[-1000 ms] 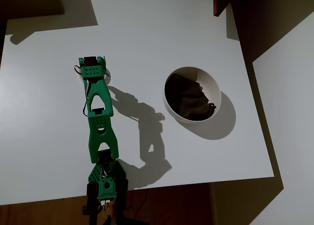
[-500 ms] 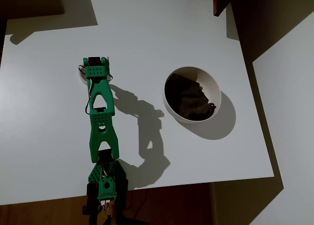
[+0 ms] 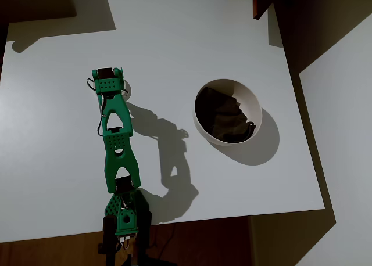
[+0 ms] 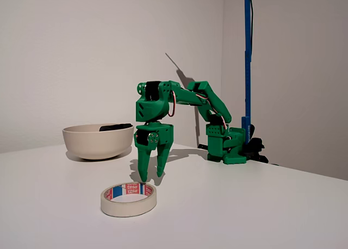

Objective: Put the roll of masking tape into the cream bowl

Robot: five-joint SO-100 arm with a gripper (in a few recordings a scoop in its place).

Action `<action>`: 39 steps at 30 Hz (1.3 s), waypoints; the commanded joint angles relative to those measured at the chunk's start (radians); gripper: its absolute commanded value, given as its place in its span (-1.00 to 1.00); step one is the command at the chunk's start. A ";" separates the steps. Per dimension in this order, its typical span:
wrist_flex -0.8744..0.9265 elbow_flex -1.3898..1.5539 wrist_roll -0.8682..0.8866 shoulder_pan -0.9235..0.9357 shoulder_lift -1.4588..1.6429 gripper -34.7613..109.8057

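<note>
The roll of masking tape lies flat on the white table, a cream ring with a red and blue label inside. In the overhead view only a pale arc of the tape peeks out beside the green wrist. My green gripper points straight down, just behind and a little above the roll, open by a narrow gap with nothing between the fingers. From above, the gripper sits over the roll. The cream bowl stands well to the right in the overhead view; in the fixed view the bowl is at the left behind the gripper.
Something dark lies in the bowl and pokes above its rim. A blue pole rises behind the arm's base. The table's edge runs by the base, and a dark reddish board overhangs the far corner.
The gripper head shifted slightly right over the tape half a second ago and has come back left. Its shadow has drawn in a little. The bowl has not moved.
</note>
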 commanded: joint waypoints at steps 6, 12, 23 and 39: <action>0.003 -0.055 0.021 -0.034 0.020 -0.30; -0.017 -0.055 0.011 -0.035 0.006 -0.30; -0.044 -0.055 0.011 -0.034 -0.052 -0.30; -0.097 -0.057 0.028 -0.066 -0.106 -0.53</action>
